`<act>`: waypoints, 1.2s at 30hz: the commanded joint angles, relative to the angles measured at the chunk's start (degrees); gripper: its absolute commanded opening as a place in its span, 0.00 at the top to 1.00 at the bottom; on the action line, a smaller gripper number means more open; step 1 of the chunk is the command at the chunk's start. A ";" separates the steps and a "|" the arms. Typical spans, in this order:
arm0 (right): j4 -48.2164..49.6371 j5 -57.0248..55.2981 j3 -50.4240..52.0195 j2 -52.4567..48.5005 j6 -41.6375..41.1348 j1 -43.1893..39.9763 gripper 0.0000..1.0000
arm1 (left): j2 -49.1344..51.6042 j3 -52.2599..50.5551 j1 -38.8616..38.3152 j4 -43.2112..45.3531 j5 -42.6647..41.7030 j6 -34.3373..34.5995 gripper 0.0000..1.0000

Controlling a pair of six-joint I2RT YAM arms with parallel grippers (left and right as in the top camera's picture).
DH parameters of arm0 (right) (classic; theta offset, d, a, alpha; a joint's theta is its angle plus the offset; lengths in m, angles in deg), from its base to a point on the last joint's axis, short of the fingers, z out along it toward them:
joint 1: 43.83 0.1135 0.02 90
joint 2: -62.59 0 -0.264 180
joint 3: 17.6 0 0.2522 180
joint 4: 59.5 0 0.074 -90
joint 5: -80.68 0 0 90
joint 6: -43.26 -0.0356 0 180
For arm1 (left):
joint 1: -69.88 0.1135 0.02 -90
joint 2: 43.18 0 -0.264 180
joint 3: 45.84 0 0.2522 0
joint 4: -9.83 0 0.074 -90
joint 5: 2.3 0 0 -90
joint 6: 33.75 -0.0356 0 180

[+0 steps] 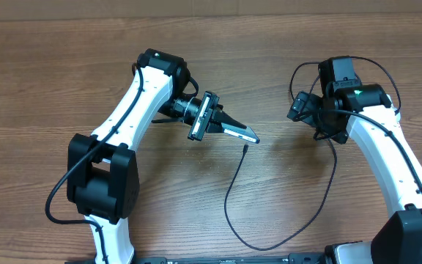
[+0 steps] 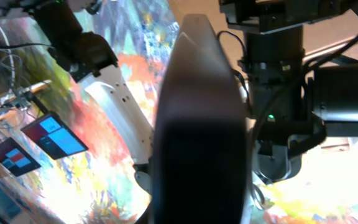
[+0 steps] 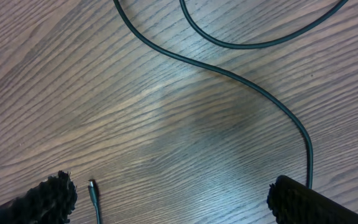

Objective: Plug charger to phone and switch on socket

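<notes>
Charger (image 1: 234,192) lies loose on the worktop (image 1: 50,73), tip (image 1: 246,147) just beside the phone (image 1: 246,136) pinched in the left gripper (image 1: 229,127); the spread right gripper (image 3: 176,202) could knock it askew

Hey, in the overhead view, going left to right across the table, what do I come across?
left arm → left gripper, shut on the phone → phone → right gripper, open → right arm. The charger loops across the middle, so it is left out of the order.
</notes>
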 commanded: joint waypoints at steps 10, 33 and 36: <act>0.35 0.09 0.00 -0.11 -0.13 0.07 0.00 | -0.98 0.72 0.22 -0.37 -7.69 4.26 0.96; 0.35 0.09 0.00 -0.11 -0.13 0.07 0.00 | -0.98 0.72 -0.26 18.10 56.87 -1.31 0.96; 0.35 0.09 0.00 -0.11 -0.13 0.07 0.00 | -0.98 0.72 -0.26 22.56 56.92 -1.36 0.96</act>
